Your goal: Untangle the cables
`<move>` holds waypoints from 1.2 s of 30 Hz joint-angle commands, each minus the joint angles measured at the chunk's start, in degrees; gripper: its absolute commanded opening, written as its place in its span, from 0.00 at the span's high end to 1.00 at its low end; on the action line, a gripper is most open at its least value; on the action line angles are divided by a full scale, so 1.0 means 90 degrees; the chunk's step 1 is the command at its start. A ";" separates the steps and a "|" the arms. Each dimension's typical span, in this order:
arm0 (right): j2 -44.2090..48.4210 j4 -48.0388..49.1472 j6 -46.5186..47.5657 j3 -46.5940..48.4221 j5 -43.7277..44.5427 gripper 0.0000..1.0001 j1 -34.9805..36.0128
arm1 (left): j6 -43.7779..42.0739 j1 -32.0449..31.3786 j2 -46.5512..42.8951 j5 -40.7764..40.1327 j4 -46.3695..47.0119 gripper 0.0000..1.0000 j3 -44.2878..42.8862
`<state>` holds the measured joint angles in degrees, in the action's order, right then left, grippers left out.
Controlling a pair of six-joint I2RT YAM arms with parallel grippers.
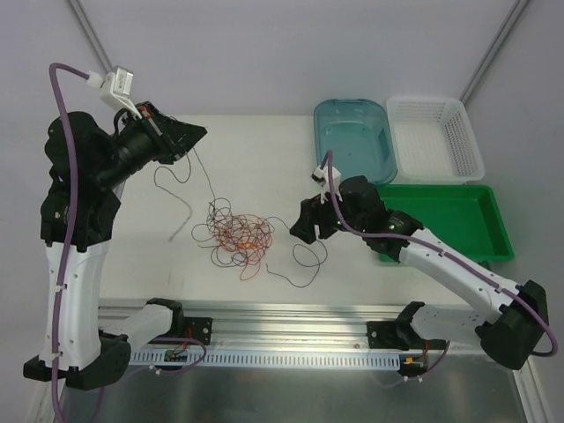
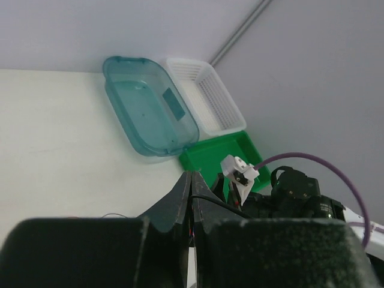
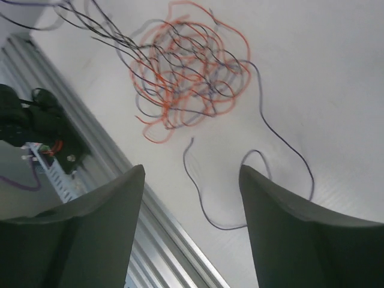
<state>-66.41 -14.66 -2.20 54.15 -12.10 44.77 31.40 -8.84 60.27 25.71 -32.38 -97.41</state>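
The cables (image 1: 238, 233) lie in a tangle of orange-red, black and dark purple wires at the table's middle, and show in the right wrist view (image 3: 186, 72). My left gripper (image 1: 189, 137) is raised at the back left, shut (image 2: 191, 174) on a thin black strand (image 1: 210, 181) that hangs down to the tangle. The strand leaves the jaws in the left wrist view (image 2: 216, 203). My right gripper (image 1: 308, 231) is open and empty, just right of the tangle. Between its fingers (image 3: 192, 174) lies a loose dark purple strand (image 3: 207, 198).
A teal bin (image 1: 352, 137), a white basket (image 1: 436, 137) and a green tray (image 1: 449, 220) stand at the back right, and show in the left wrist view: bin (image 2: 150, 105), basket (image 2: 207, 96), tray (image 2: 216, 153). A metal rail (image 1: 291, 317) runs along the near edge.
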 commanded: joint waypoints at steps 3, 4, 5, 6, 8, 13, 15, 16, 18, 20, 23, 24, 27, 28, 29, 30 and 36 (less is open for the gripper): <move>0.0397 0.1480 0.0205 0.0614 -0.0784 0.28 0.0493 | 0.0164 -0.0472 0.0159 0.0181 0.0033 1.00 -0.0105; 0.0368 0.1820 0.0205 0.0691 -0.0920 0.28 0.0552 | 0.0173 -0.0685 0.0168 0.0054 0.0043 1.00 -0.0076; 0.0338 0.1959 0.0195 0.0741 -0.0950 0.28 0.0591 | 0.0173 -0.0833 0.0188 -0.0015 0.0043 1.00 -0.0076; 0.0203 0.2086 0.0195 0.0789 -0.0970 0.28 0.0630 | 0.0154 -0.0979 0.0207 -0.0083 0.0053 1.00 -0.0076; 0.0007 0.2438 0.0195 0.0946 -0.1087 0.28 0.0670 | 0.0144 -0.1331 0.0276 -0.0210 0.0053 1.00 -0.0056; -0.0744 0.3257 0.0079 0.1277 -0.1556 0.28 0.0922 | 0.0232 -0.1556 0.0305 -0.0318 0.0082 1.00 0.0226; -0.0931 0.3405 0.0059 0.1346 -0.1517 0.28 0.1001 | 0.0261 -0.1635 0.0305 -0.0328 0.0092 1.00 0.0295; -0.1096 0.3531 0.0059 0.1376 -0.1430 0.28 0.1060 | 0.0281 -0.1664 0.0315 -0.0318 0.0111 1.00 0.0324; -0.1292 0.3727 0.0029 0.1434 -0.1293 0.28 0.1080 | 0.0291 -0.1761 0.0315 -0.0328 0.0121 1.00 0.0354; -0.1564 0.3845 -0.0039 0.1502 -0.1302 0.28 0.1090 | 0.0300 -0.1810 0.0315 -0.0338 0.0141 1.00 0.0373; -0.1945 0.4176 -0.0195 0.1600 -0.1380 0.29 0.1119 | 0.0330 -0.1859 0.0305 -0.0318 0.0170 1.00 0.0432; -0.2044 0.4264 -0.0215 0.1668 -0.1351 0.29 0.1138 | 0.0359 -0.1879 0.0305 -0.0299 0.0180 1.00 0.0452; -0.2395 0.4488 -0.0264 0.1786 -0.1264 0.30 0.1177 | 0.0437 -0.1908 0.0257 -0.0259 0.0219 1.00 0.0530; -0.2464 0.4528 -0.0283 0.1825 -0.1244 0.31 0.1197 | 0.0447 -0.1908 0.0237 -0.0260 0.0229 1.00 0.0569; -0.2552 0.4577 -0.0322 0.1854 -0.1253 0.32 0.1178 | 0.0447 -0.1918 0.0218 -0.0269 0.0248 1.00 0.0588; -0.2688 0.4684 -0.0361 0.1922 -0.1263 0.34 0.1177 | 0.0466 -0.1928 0.0179 -0.0269 0.0268 1.00 0.0608; -0.3099 0.4968 -0.0605 0.2157 -0.1439 0.54 0.1187 | 0.0466 -0.1918 0.0110 -0.0289 0.0317 1.00 0.0725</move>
<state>-93.78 23.83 -5.74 70.32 -23.35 55.11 34.20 -25.58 62.89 23.07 -32.34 -91.11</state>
